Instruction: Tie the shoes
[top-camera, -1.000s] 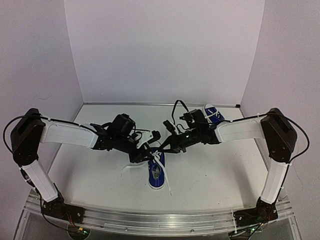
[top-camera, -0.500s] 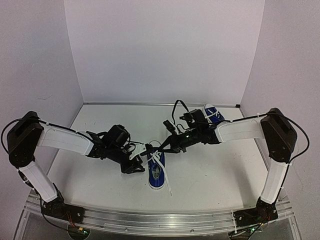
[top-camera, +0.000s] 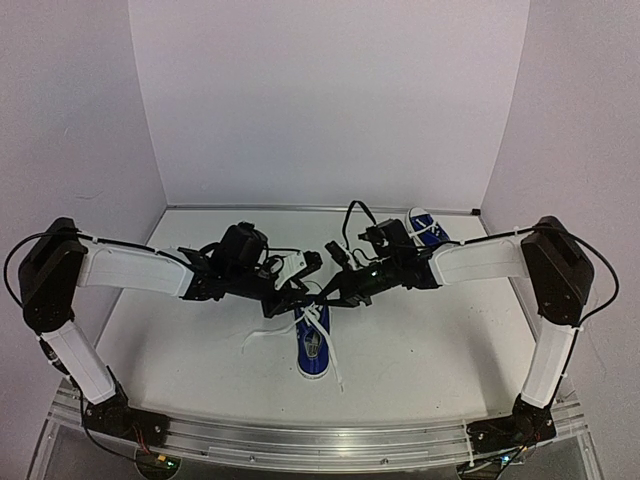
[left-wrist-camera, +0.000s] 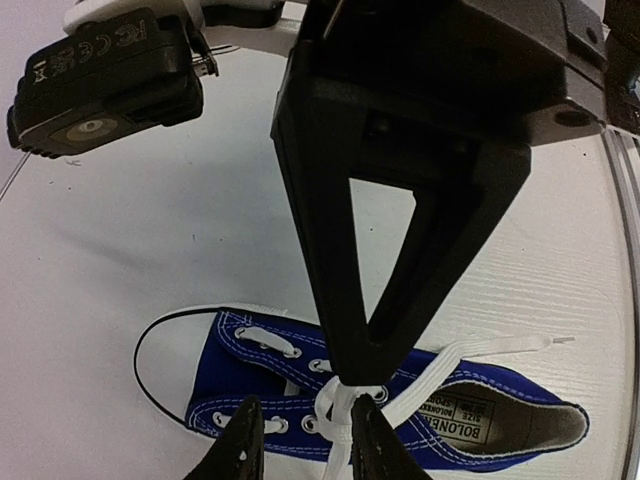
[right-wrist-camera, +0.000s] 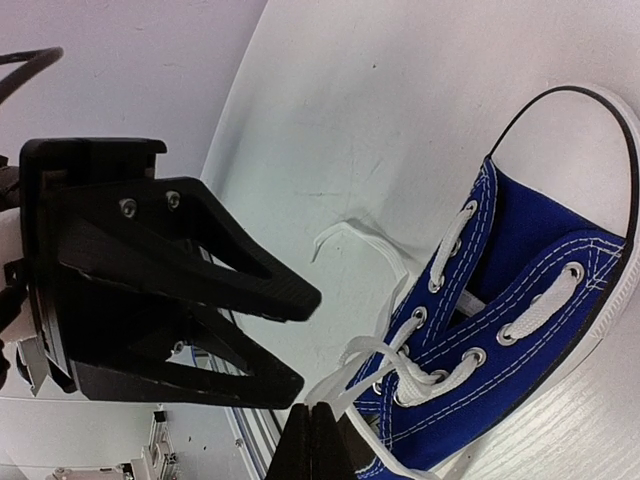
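Down on the table (top-camera: 420, 345), toward the near middle: one blue shoe (top-camera: 313, 348), sole down, toe toward the far edge. Reaching in from the left with the left arm (top-camera: 130, 270), elbow out wide by the side wall, forearm stretched almost level toward the centre, wrist tipped down over the far end of the shoe. Coming in from the opposite side with the right arm (top-camera: 480, 258), near enough mirrored, elbow bent sharply by the right wall, forearm sloping in and down to the same spot. Nose to nose there, just above the eyelets.

Now to the right gripper (right-wrist-camera: 312, 428): pinched tight on the white laces (right-wrist-camera: 375, 362), holding them up off the tongue in a little tent. As for the left gripper (left-wrist-camera: 303, 432): spread apart, one finger either side of that raised strand, clamped on nothing.

Trailing out over the collar and onto the table, a loose lace end (left-wrist-camera: 500, 345). Far back on the right, behind the right forearm, the second shoe (top-camera: 427, 230), well apart from all this.
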